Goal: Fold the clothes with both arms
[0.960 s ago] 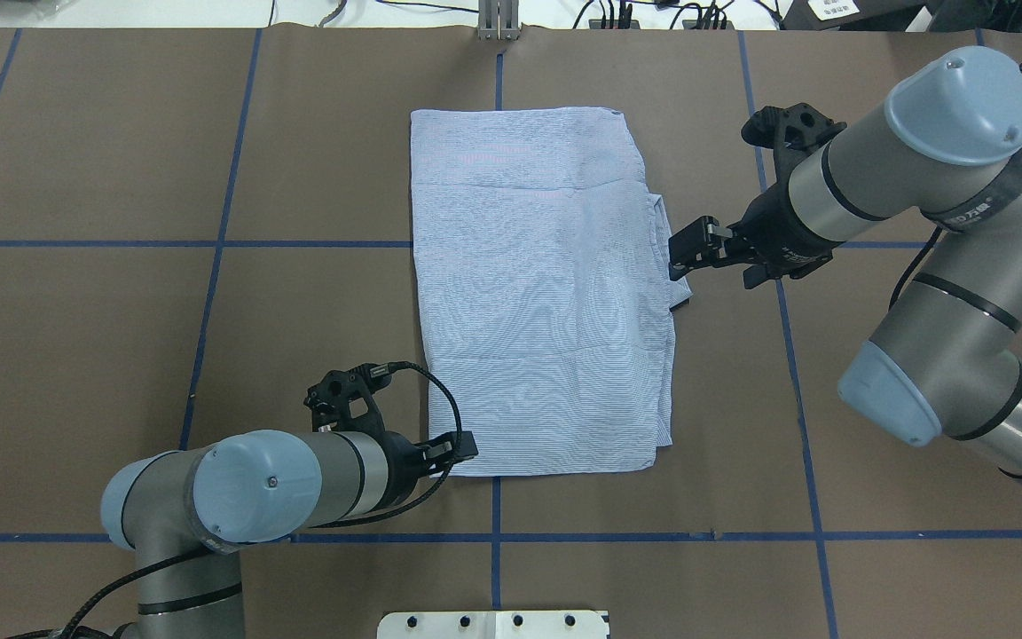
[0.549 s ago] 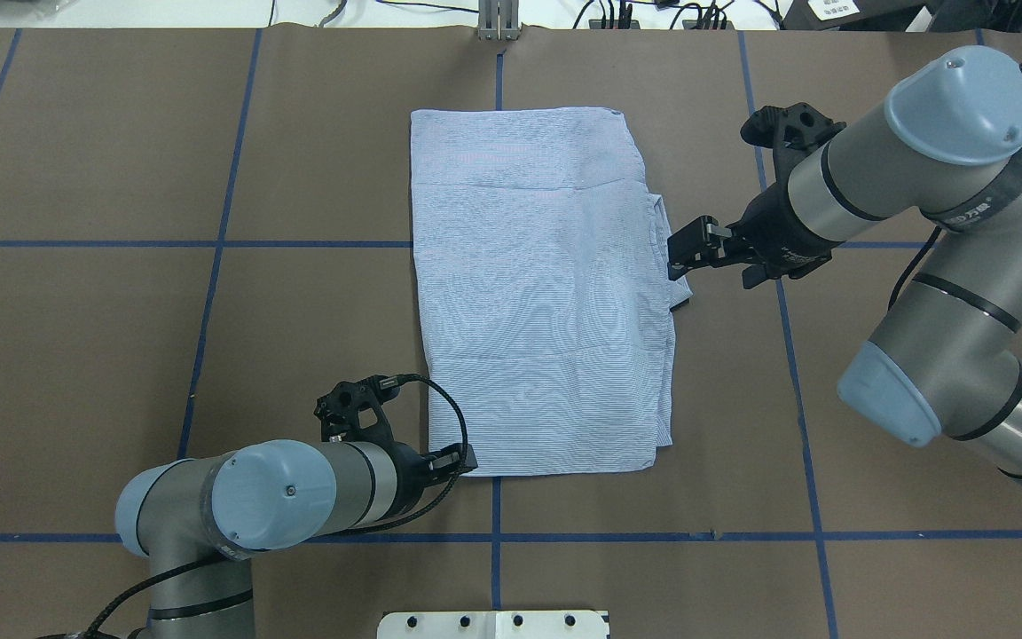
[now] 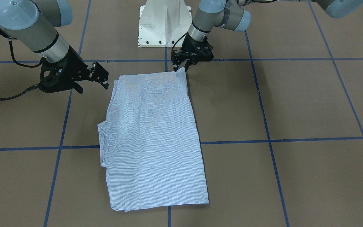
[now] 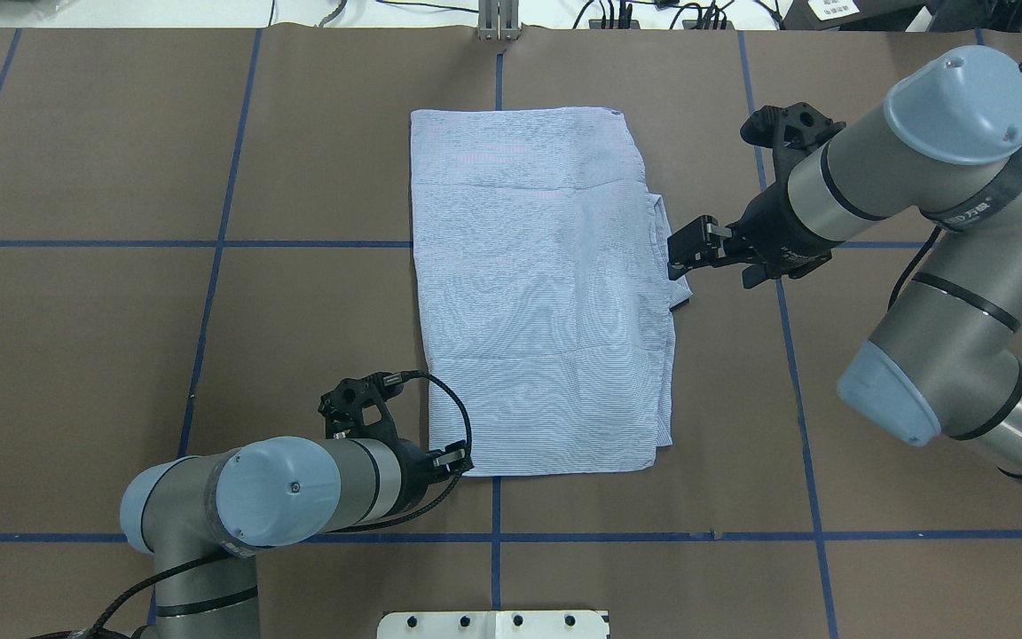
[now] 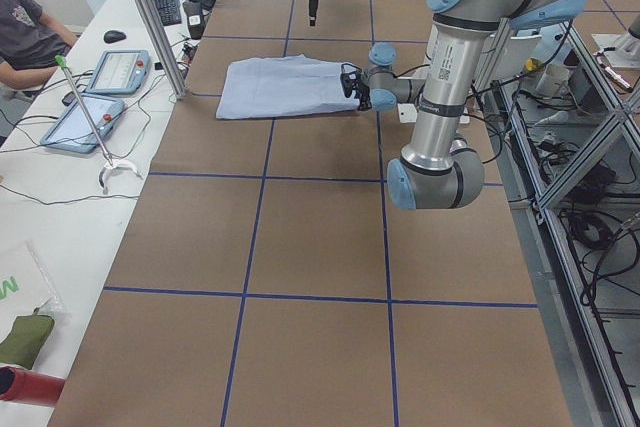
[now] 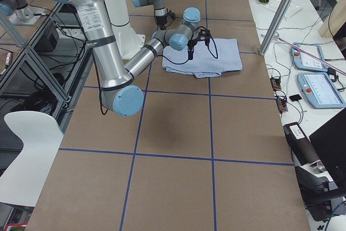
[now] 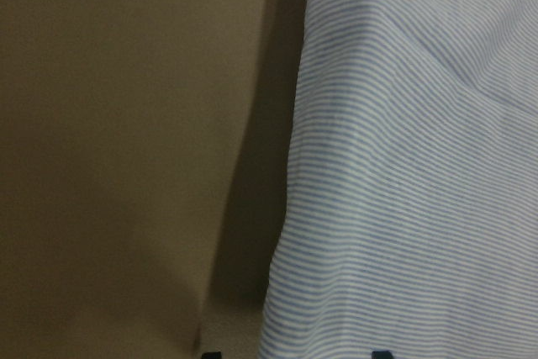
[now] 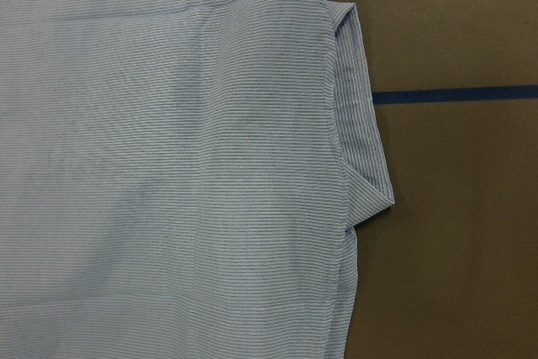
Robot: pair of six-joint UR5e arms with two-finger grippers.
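The light blue striped shirt (image 4: 538,293) lies folded into a flat rectangle mid-table, a collar fold sticking out at its right edge (image 8: 361,149). My left gripper (image 4: 460,460) sits low at the shirt's near-left corner (image 3: 181,68), open. In the left wrist view its two tips stand apart at the bottom edge, and the shirt's edge (image 7: 403,166) runs between them. My right gripper (image 4: 680,253) hovers open beside the right edge by the collar fold (image 3: 103,77), holding nothing.
The white pedestal base (image 3: 164,22) stands at the near edge behind the shirt. Blue tape lines (image 4: 209,243) grid the brown table cover. An aluminium post (image 4: 499,22) is at the far edge. A person (image 5: 25,27) and tablets (image 5: 115,72) are at a side table.
My left arm has barely moved, its gripper still at the shirt's near-left corner. The right arm and the shirt have not moved.
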